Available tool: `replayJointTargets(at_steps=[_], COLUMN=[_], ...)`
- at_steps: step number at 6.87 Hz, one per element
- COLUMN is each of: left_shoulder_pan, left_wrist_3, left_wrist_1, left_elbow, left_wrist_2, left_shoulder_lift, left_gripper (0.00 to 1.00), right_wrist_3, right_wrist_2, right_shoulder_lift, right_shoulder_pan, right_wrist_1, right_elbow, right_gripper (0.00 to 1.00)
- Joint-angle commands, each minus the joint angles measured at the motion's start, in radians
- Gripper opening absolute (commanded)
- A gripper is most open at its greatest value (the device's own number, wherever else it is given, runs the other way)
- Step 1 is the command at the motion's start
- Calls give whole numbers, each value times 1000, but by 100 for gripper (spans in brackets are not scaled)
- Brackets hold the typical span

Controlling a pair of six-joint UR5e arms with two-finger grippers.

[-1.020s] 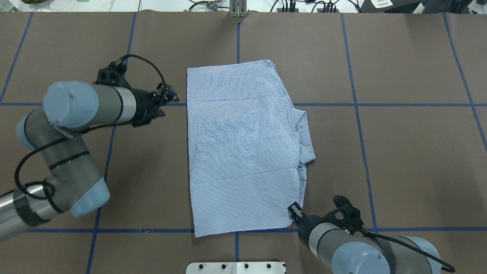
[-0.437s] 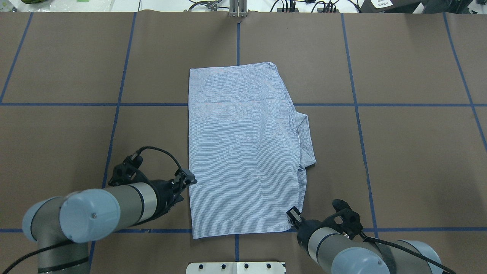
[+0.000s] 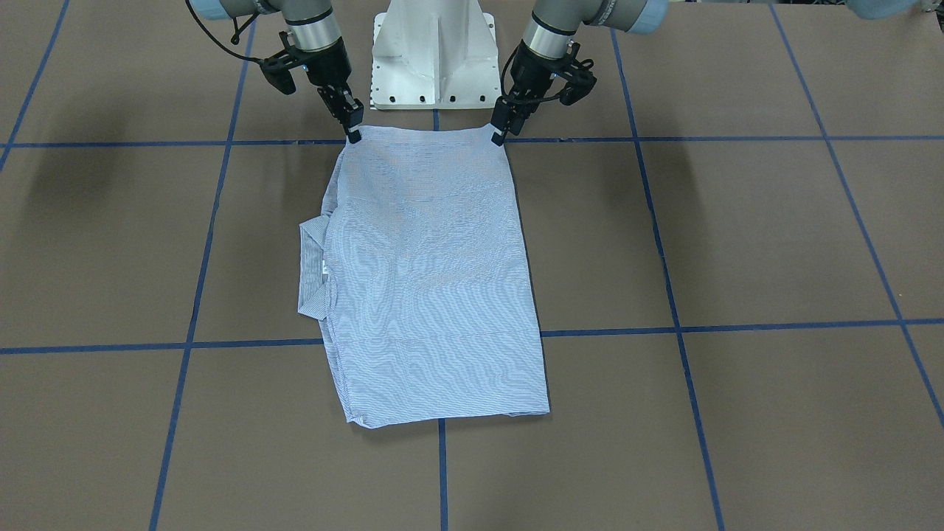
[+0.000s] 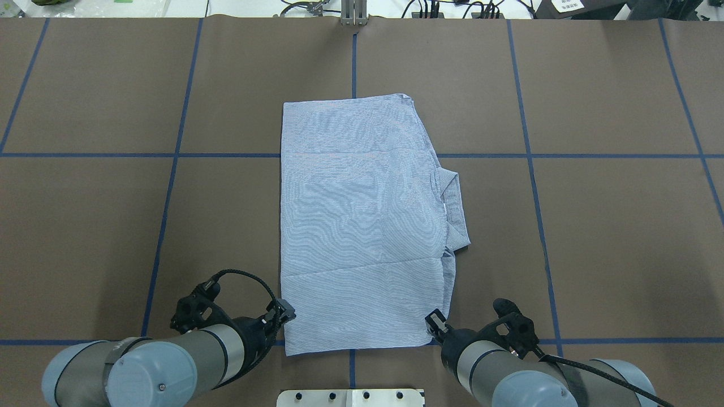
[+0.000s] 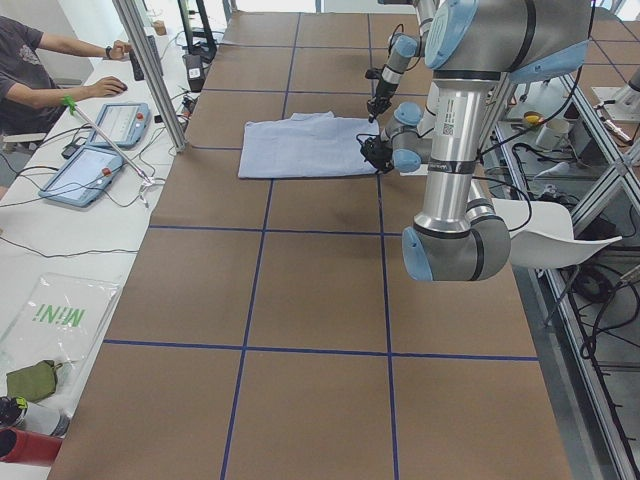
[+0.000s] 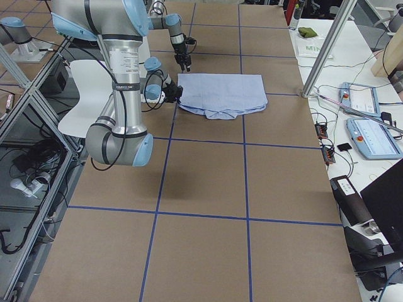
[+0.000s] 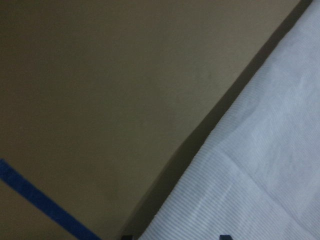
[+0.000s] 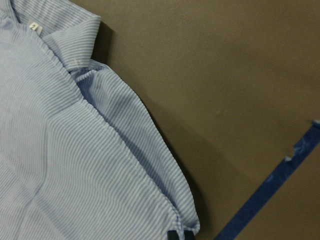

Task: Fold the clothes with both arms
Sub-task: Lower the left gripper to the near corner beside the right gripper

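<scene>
The clothes are one light blue striped shirt (image 4: 356, 226), folded into a long rectangle and lying flat on the brown table, collar (image 4: 452, 203) sticking out to the right. In the right wrist view its white neck label (image 8: 34, 27) shows. My left gripper (image 4: 281, 312) stands open at the shirt's near left corner; in the left wrist view its tips sit wide apart over the shirt's edge (image 7: 260, 165). My right gripper (image 4: 434, 321) is at the near right corner, its tips (image 8: 180, 235) pinched together on the hem. In the front-facing view both grippers, left (image 3: 500, 133) and right (image 3: 352, 125), touch that near edge.
The white pedestal base (image 3: 435, 51) stands just behind the shirt's near edge, between the arms. Blue tape lines (image 4: 531, 155) cross the table. A person's arm (image 5: 70, 45) and tablets (image 5: 95, 165) are at a side bench beyond the far edge.
My left arm swung from beside the shirt's far left part down along its left edge to the near left corner. The right gripper stayed at the near right corner.
</scene>
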Motion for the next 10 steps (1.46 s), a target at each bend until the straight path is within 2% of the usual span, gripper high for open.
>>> replayJointTargets(at_steps=[1,3,7,10], left_shoulder_pan=[34,50,69,67], left_wrist_3=[-22,-25,-24,-24], left_wrist_1=[11,17,15,17], left_elbow=[10,14,19,28], left_wrist_2=[16,16,16,48], left_shoulder_lift=[-3,-9,-14,-14], left_gripper=[55,49,48,13], right_wrist_3=[0,0,0,0], right_wrist_2=[0,0,0,0], right_shoulder_lift=[0,2,0,2], right_shoulder_pan=[-1,-1,-1,-1], right_wrist_1=[0,0,0,0], right_elbow=[0,0,1,1], right_gripper=[0,0,0,0])
